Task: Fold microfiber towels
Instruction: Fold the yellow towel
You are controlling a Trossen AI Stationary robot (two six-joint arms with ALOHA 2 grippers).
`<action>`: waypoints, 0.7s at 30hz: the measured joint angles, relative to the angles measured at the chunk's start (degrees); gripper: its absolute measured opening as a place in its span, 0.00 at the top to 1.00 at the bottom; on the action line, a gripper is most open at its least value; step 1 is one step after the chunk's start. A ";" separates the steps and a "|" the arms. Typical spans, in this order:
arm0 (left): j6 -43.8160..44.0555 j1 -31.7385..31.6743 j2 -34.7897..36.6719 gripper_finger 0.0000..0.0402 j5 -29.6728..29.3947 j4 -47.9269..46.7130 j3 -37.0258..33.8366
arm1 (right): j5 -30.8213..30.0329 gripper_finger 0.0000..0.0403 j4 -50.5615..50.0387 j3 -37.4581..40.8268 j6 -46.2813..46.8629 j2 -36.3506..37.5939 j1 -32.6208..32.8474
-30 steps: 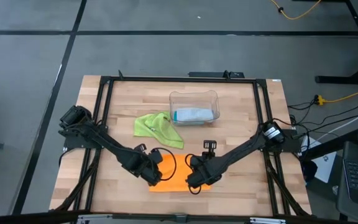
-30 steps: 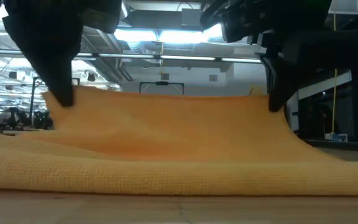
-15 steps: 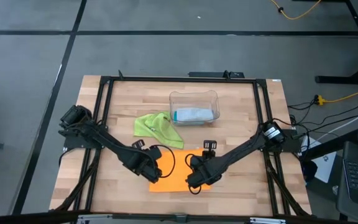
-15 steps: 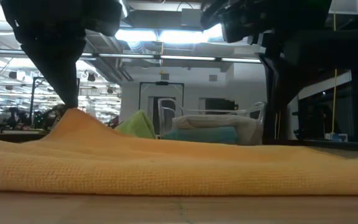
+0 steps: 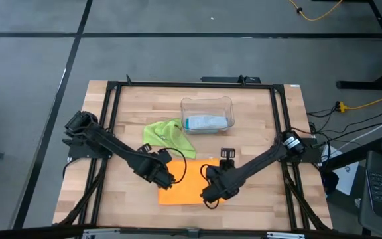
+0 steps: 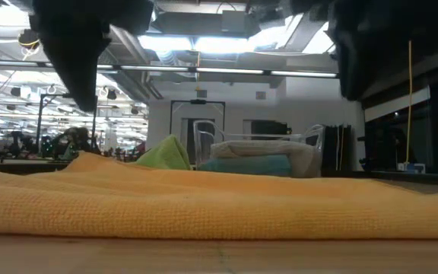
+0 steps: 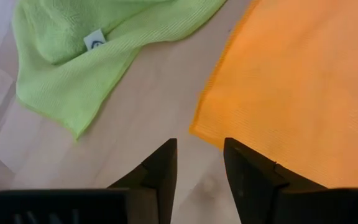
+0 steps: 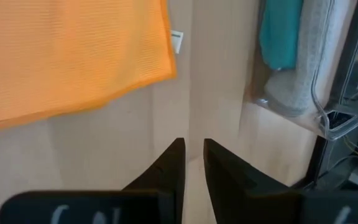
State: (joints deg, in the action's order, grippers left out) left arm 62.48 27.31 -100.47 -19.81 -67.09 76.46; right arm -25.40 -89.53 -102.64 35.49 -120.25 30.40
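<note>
Orange towel (image 5: 190, 185) lies folded flat near the bench's (image 5: 257, 119) front edge, centre. Left end effector (image 7: 199, 163) hovers over its far left corner, fingers spread, holding nothing. Right end effector (image 8: 193, 163) sits off its right edge, fingers slightly parted, empty. Lime green towel (image 5: 166, 136) crumpled mid-bench. Teal towel (image 8: 280, 32) inside clear bin (image 5: 206, 114) toward the back edge.

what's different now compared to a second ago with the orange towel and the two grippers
A second ago both grippers held the orange towel's far edge raised. Now that edge lies flat on the folded towel. The left gripper and the right gripper have both let go, opened, and risen a little. The lime green towel and the clear bin with its towels stayed put.
</note>
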 joint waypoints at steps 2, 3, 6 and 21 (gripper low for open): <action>0.05 0.35 0.00 0.69 0.00 -1.24 1.68 | 0.03 0.85 -0.35 -1.37 0.03 0.03 0.97; 0.07 0.50 0.00 0.69 0.00 -1.77 2.42 | 0.05 0.85 -0.34 -1.72 0.00 0.10 1.50; 1.44 1.06 0.00 0.69 0.02 -1.64 4.72 | 1.91 0.85 -0.40 -1.91 0.28 0.24 3.40; 10.31 5.95 -0.07 0.70 -4.46 11.21 6.10 | -3.59 0.85 16.85 -0.99 12.23 0.33 13.52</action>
State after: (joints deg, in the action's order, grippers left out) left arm 72.79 33.26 -100.53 -24.27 -55.87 82.56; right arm -28.99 -72.68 -103.63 47.72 -119.92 43.91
